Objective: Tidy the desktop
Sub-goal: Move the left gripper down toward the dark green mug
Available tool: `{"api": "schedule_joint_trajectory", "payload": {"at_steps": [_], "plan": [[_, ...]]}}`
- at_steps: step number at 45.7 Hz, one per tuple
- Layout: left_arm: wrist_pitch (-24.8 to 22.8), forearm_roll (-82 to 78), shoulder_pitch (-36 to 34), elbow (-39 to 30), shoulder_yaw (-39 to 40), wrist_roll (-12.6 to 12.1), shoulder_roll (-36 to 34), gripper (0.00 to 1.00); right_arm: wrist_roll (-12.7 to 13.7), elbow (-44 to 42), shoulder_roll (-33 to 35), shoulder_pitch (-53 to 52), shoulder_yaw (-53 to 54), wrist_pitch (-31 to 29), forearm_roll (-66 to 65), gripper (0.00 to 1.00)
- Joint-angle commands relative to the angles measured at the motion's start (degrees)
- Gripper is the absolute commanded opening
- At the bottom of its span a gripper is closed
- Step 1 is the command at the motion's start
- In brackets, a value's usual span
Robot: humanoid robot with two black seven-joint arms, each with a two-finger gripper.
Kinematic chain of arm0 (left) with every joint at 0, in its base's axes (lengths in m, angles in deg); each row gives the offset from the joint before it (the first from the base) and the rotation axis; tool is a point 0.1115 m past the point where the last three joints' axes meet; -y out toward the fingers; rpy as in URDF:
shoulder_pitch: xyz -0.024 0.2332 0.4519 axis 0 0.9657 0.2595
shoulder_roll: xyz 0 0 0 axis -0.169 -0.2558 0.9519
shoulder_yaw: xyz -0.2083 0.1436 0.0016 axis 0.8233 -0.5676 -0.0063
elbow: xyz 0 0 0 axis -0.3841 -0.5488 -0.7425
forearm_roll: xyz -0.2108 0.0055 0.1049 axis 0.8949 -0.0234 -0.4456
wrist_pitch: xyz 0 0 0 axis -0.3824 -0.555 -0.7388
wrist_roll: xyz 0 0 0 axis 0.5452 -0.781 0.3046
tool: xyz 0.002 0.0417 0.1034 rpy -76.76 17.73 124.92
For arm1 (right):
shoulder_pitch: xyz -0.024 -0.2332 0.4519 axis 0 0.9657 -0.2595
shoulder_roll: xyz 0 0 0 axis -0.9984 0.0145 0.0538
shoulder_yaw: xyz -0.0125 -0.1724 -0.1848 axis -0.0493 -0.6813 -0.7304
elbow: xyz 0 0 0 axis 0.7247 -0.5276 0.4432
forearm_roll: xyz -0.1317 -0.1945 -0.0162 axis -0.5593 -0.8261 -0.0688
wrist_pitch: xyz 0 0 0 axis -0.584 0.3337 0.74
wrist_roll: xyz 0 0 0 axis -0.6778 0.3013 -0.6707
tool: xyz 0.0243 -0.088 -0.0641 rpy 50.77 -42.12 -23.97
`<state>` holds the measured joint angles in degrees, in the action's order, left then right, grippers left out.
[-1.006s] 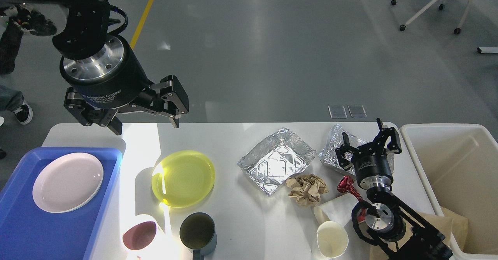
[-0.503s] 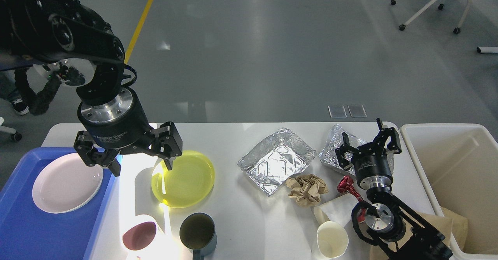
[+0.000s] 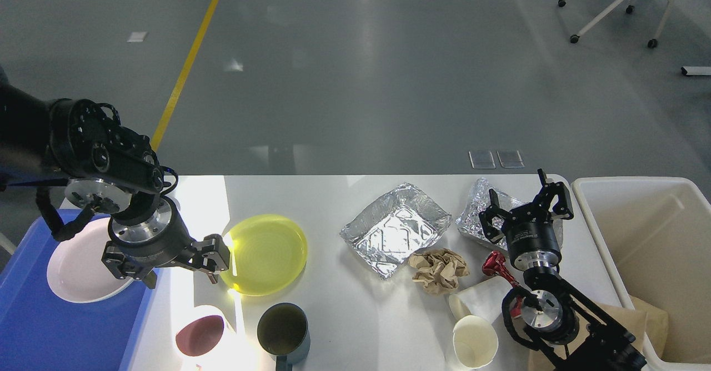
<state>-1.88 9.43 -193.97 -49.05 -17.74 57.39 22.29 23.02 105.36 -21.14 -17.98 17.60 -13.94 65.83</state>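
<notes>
Low at left, the left claw point(image 3: 180, 275) hangs w/ fingers apart betw. the blue tray point(image 3: 33, 332) and yellow plate point(image 3: 266, 254), just beside the plate's edge. White tabletop point(image 3: 344, 315) spans the view, carrying foil trays, crumpled paper point(image 3: 439, 270), cups. At right, the right claw point(image 3: 525, 204) stands spread over foil point(image 3: 475, 215), near the bin point(image 3: 655, 249).
</notes>
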Motion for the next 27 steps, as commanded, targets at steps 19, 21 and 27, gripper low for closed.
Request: {"api": "schedule_joint_trajectory", "payload": {"at_steps": [19,21,27], "plan": [[5.8,-7.3,11.9,7.1,4.4,0.1,-0.7,0.9,0.0,0.1,0.1,0.0,0.0,0.0,0.0,1.0],[5.8,-7.3,11.9,7.6,5.8,0.1,-0.4,0.9,0.0,0.1,0.0,0.0,0.0,0.0,0.0,1.0],[6.0,-8.1,11.6,7.9,10.4,0.0,0.6,0.9,0.0,0.0,0.0,-0.1,0.0,0.0,0.0,1.0]]}}
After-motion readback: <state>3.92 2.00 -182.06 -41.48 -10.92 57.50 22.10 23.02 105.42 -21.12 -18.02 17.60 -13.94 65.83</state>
